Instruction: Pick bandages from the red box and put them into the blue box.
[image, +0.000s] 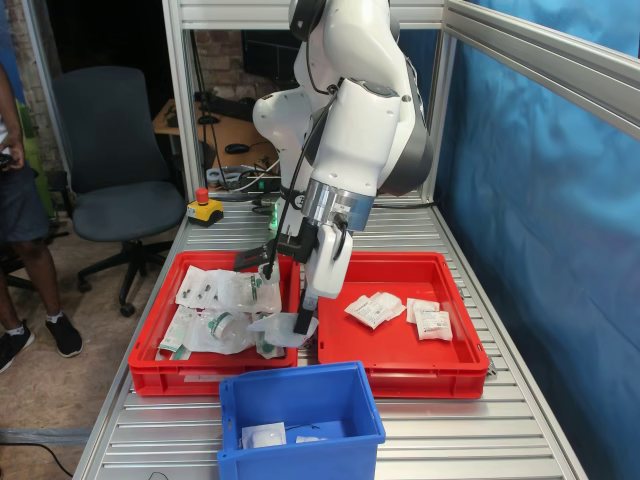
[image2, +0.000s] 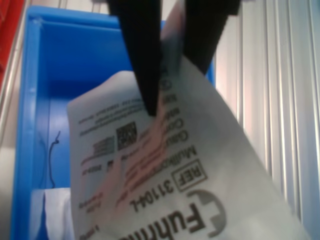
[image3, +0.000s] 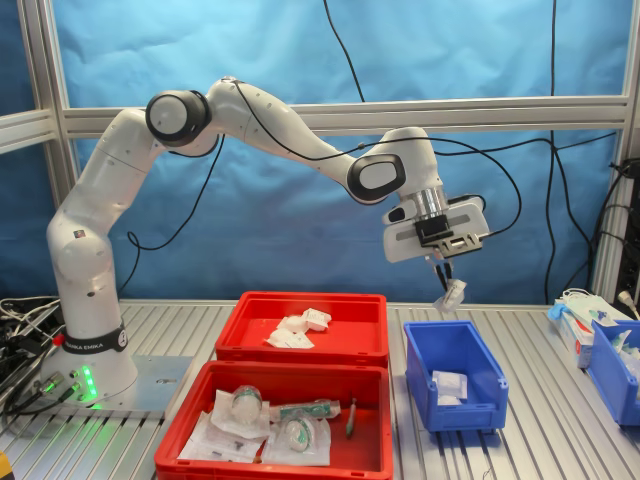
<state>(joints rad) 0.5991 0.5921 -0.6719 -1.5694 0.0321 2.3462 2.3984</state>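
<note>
My gripper (image: 303, 320) is shut on one white bandage packet (image: 280, 328), which hangs from the black fingers. In the second exterior view the gripper (image3: 444, 279) holds the packet (image3: 452, 296) above the far end of the blue box (image3: 465, 412). The wrist view shows the fingers (image2: 145, 65) pinching the printed packet (image2: 165, 170) over the blue box (image2: 45, 100). The blue box (image: 300, 462) holds a couple of white packets (image: 263, 435). The red box (image: 400, 380) holds several more bandages (image: 376, 309), also visible in the second exterior view (image3: 303, 325).
A second red tray (image: 150, 378) with green-printed pouches (image: 215, 325) sits beside the red box. A yellow emergency stop (image: 204, 209) stands on the table's far end. Another blue bin (image3: 612, 368) is at the second exterior view's right. Aluminium frame posts surround the table.
</note>
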